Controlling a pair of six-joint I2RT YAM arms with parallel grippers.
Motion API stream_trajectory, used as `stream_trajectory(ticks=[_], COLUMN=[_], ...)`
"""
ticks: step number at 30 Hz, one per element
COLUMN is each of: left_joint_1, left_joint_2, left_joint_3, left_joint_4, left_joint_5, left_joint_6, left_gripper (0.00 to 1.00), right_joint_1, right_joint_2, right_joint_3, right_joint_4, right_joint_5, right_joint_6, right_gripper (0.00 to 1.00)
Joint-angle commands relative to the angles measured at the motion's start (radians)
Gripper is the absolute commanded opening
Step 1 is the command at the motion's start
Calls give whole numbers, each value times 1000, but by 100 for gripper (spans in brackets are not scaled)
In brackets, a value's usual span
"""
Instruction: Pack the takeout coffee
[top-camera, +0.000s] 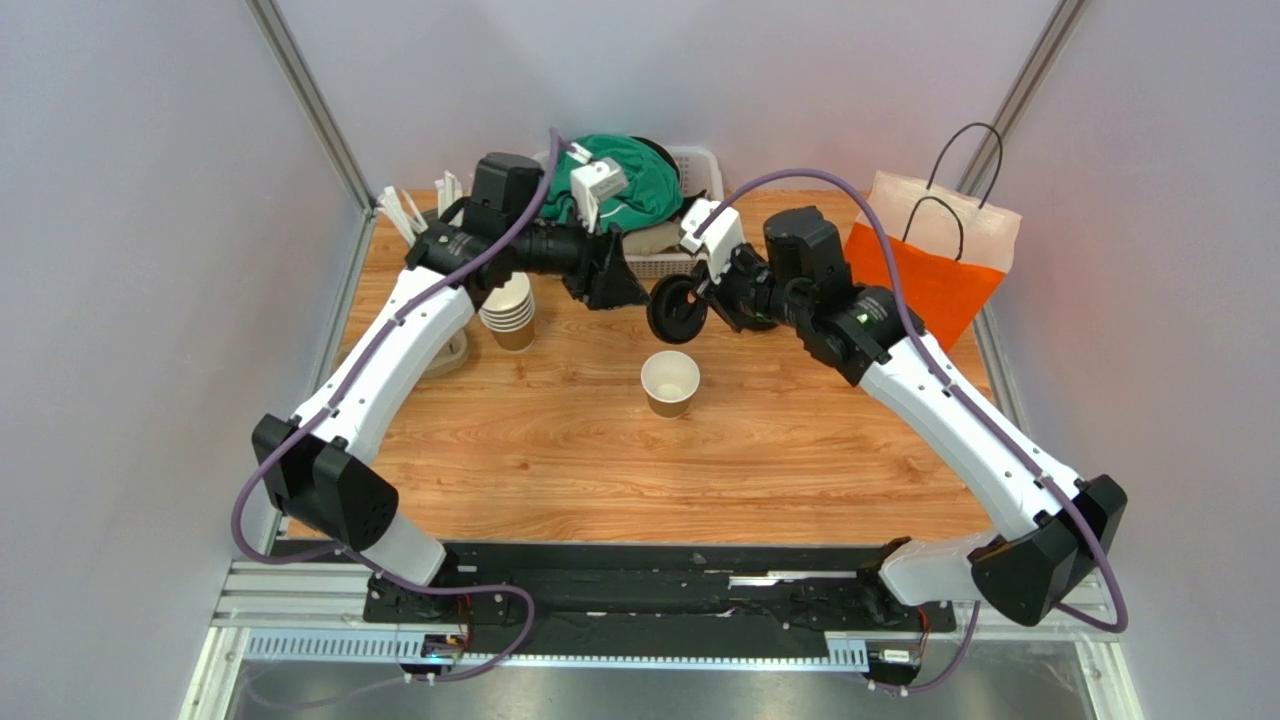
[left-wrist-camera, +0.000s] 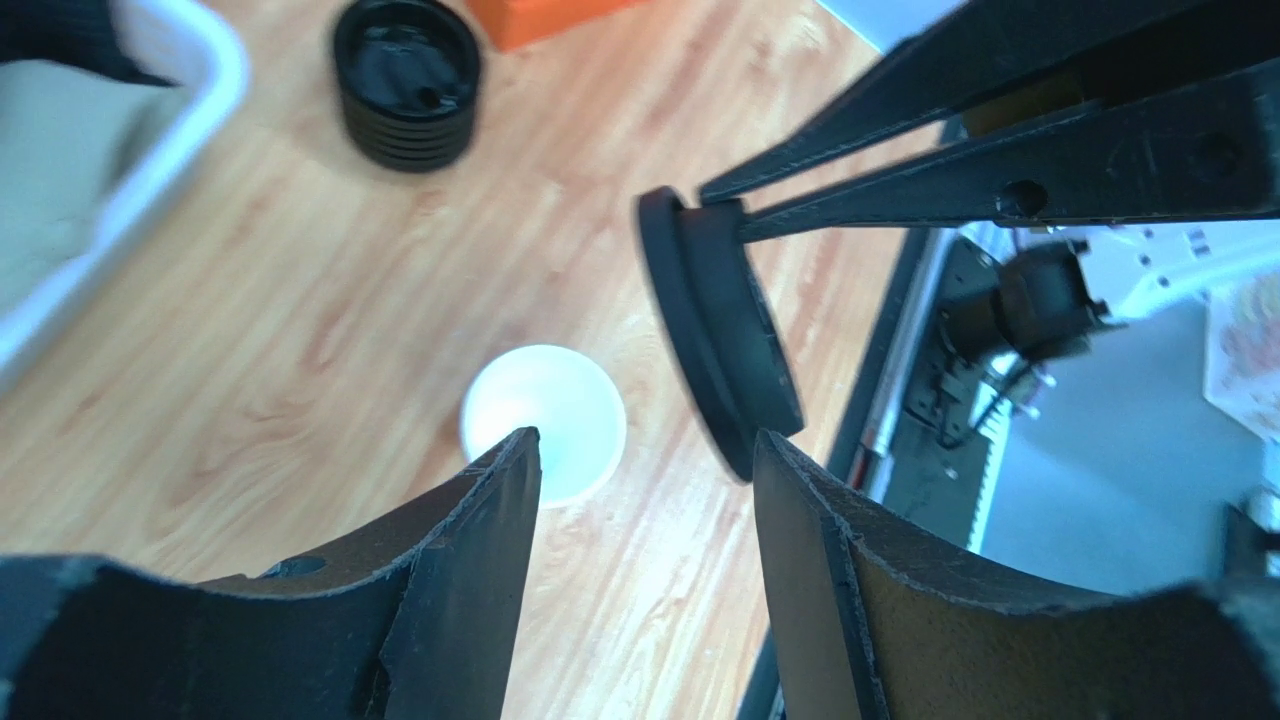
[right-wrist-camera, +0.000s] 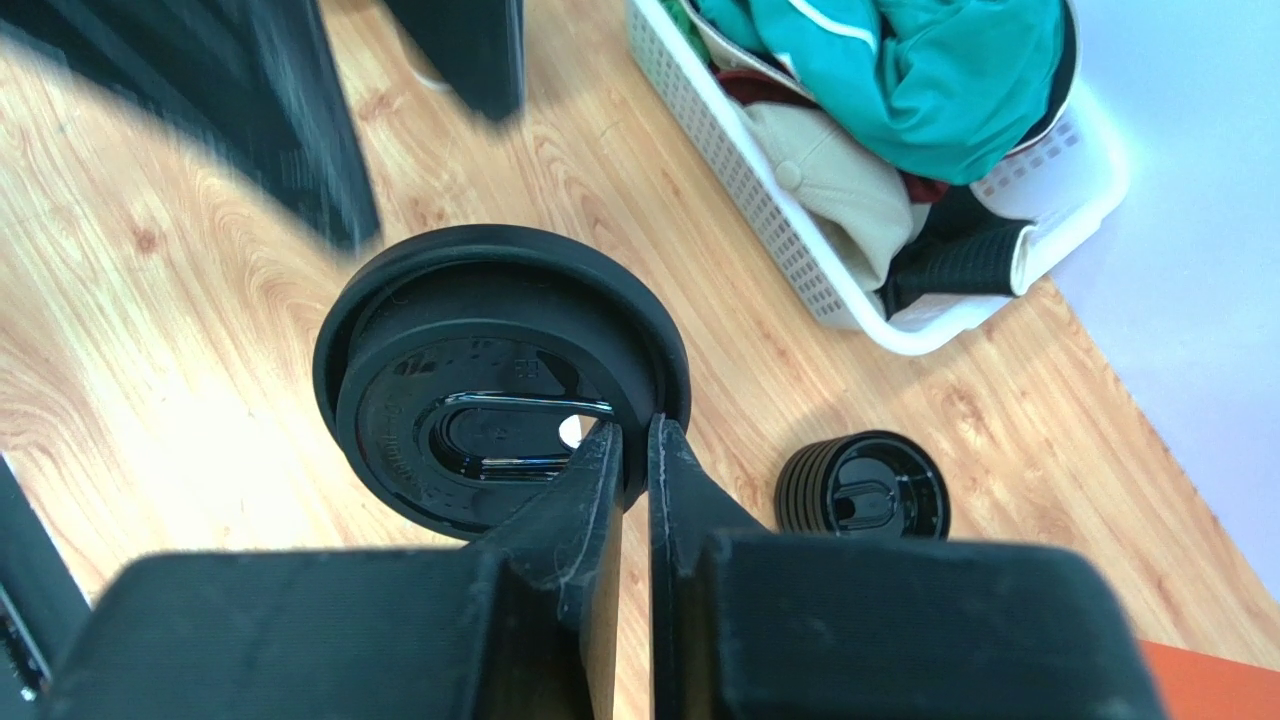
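The takeout coffee's brown paper cup (top-camera: 670, 383) stands upright and lidless mid-table; it shows as a white-lined cup (left-wrist-camera: 544, 420) in the left wrist view. A round black lid (top-camera: 676, 312) hangs on edge above and behind it, pinched at its rim by my right gripper (right-wrist-camera: 634, 435), which is shut on it. In the right wrist view the lid (right-wrist-camera: 481, 375) faces the camera. My left gripper (left-wrist-camera: 643, 450) is open and empty, just left of the lid (left-wrist-camera: 721, 338), with the cup below its left finger.
A stack of tan lidless cups (top-camera: 511, 312) stands at the back left. A white basket (right-wrist-camera: 842, 285) of clothes sits at the back. A stack of black lids (right-wrist-camera: 864, 488) lies near it. An orange and white paper bag (top-camera: 932, 255) stands at the back right.
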Motion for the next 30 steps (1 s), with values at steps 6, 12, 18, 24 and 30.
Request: stream_trajectory(ticks=[6,12,18,24,30], left_joint_1=[99,193,371,429,429], left_joint_2=[-102,-151,-191,-251,-335], left_joint_3=[-31,-80,-168,-197,-272], left_joint_4=[49,76,145,145,213], left_joint_5=[-40,-67,-47,-89,-132], left_joint_6=[-2,2,-85,-59,-59], left_gripper=[63,63,80,82,99], right_joint_1=[5,8,12,22,48], right_joint_2=[101,268,477,623,672], right_joint_3=[114,279,506,603,592], right_joint_4=[-124,-333,-615,-755,-754], right_joint_5=[21,72,78,32,44], right_joint_6=[7,-31,-100,-120,-122], right_gripper=[0,0,0,0,1])
